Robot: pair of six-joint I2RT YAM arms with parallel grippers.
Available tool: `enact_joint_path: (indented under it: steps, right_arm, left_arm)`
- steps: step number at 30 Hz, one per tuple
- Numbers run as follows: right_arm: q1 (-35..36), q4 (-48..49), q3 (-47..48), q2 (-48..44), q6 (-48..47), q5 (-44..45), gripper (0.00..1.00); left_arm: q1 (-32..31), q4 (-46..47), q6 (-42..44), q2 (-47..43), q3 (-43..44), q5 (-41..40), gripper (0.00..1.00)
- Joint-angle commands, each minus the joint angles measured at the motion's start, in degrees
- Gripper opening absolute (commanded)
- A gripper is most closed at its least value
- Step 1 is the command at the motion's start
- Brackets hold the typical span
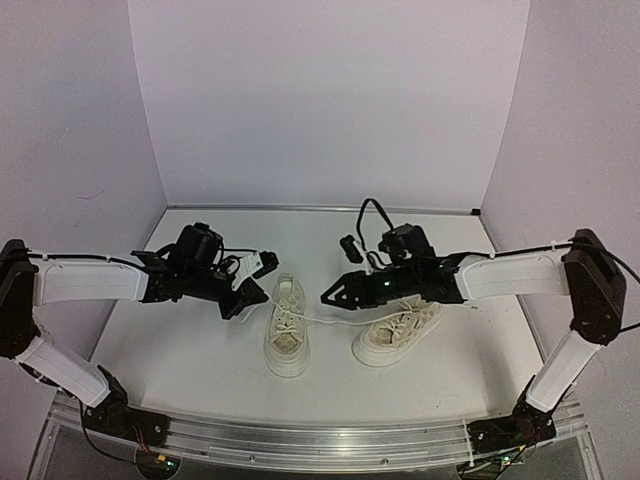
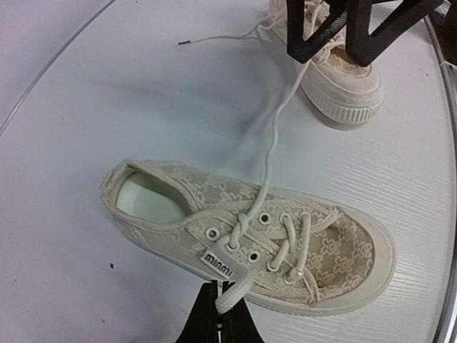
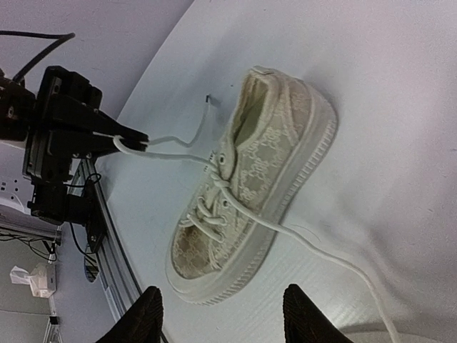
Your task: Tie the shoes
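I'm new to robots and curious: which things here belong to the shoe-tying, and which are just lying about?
For the job: left shoe, right shoe, lace, left pincer shut on it, right pincer open.
Just around: black cable, metal rail, table.

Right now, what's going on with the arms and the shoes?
The left gripper is shut on one lace of the left-hand shoe, holding it out to the side. The right gripper hangs open to the right of that shoe; the other lace trails past its fingers, ungripped. That shoe is not tied yet. The second shoe sits alongside.
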Motion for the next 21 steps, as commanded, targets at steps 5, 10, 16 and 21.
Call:
enact_joint_path:
  steps: [5, 10, 16, 21]
  right_arm:
    - [5.59, 14.34, 10.07, 13.79, 4.79, -2.77, 0.47]
    - [6.98, 20.15, 13.17, 19.49, 8.17, -5.65, 0.46]
    - [8.19, 20.75, 16.7, 22.11, 9.04, -6.11, 0.43]
    - [8.51, 19.68, 19.09, 24.32, 9.07, -5.96, 0.4]
  left_arm:
    - [-1.28, 6.31, -6.61, 0.64, -4.38, 0.8, 0.0]
    - [-1.28, 7.79, -7.24, -0.11, -5.74, -0.06, 0.0]
    - [-1.28, 9.05, -7.44, 0.24, -6.25, -0.14, 0.0]
    - [-1.28, 10.39, -7.7, 1.1, -6.51, -0.42, 0.0]
